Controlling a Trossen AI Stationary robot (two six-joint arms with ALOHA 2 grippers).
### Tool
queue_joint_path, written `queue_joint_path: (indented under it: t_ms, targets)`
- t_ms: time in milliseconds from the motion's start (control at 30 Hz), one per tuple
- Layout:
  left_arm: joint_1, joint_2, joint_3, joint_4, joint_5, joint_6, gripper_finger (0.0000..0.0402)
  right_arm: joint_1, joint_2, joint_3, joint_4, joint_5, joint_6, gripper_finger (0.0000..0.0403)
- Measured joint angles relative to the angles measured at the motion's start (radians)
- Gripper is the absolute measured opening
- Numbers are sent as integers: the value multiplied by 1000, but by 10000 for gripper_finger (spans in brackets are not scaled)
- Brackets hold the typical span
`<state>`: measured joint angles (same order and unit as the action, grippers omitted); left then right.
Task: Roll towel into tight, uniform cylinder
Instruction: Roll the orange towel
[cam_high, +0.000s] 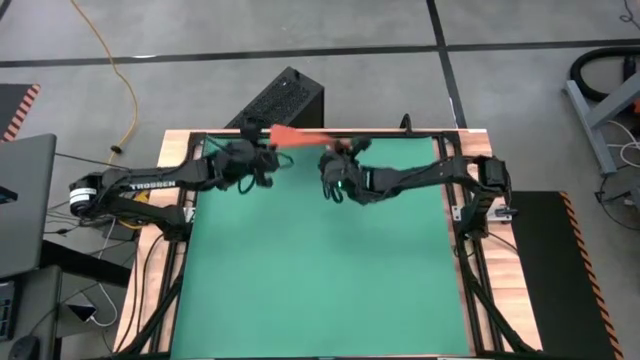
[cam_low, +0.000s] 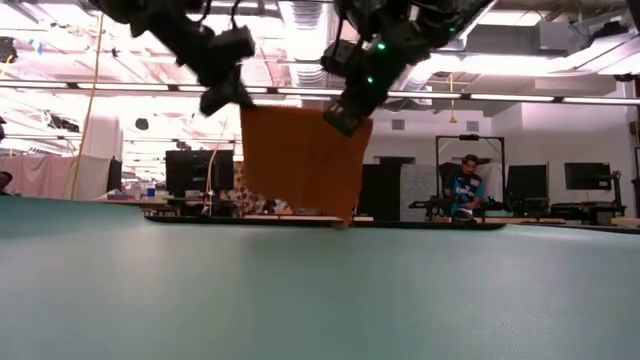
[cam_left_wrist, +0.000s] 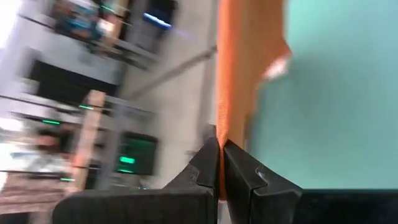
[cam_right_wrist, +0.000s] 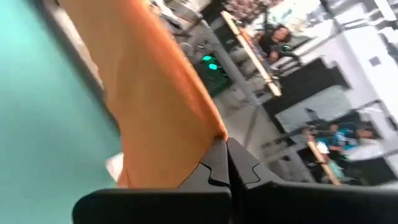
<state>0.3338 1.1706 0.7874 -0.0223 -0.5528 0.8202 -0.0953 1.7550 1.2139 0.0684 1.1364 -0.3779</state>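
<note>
So I've got the towel (cam_low: 300, 160) hanging flat above the far end of the desk (cam_high: 320, 270), left gripper (cam_left_wrist: 219, 149) and right gripper (cam_right_wrist: 225, 146) each with jaws clamped on a top corner, so no rolling done yet.

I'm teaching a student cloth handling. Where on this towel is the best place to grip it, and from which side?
By its two upper corners, from the left and right sides, as now: the left gripper and right gripper each pinch one, so the towel hangs as a flat, spread sheet above the green mat, lower edge near the surface, ready to lay flat.
</note>
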Motion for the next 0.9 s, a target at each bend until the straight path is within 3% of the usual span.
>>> queue_joint_path:
  t_ms: [300, 467, 667, 900]
  targets:
    - [-301, 0, -282, -68, 41, -426, 0, 285, 1, -230, -4, -91, 441, 0]
    - [-470, 0, -334, -44, 99, -609, 0, 409, 1, -254, -9, -148, 550, 5]
    - [-588, 0, -335, -11, 236, -731, 0, 456, 1, -255, -30, -298, 599, 29]
    - [-668, 7, -335, -12, 261, -798, 16, 462, 1, -255, -122, -532, 669, 67]
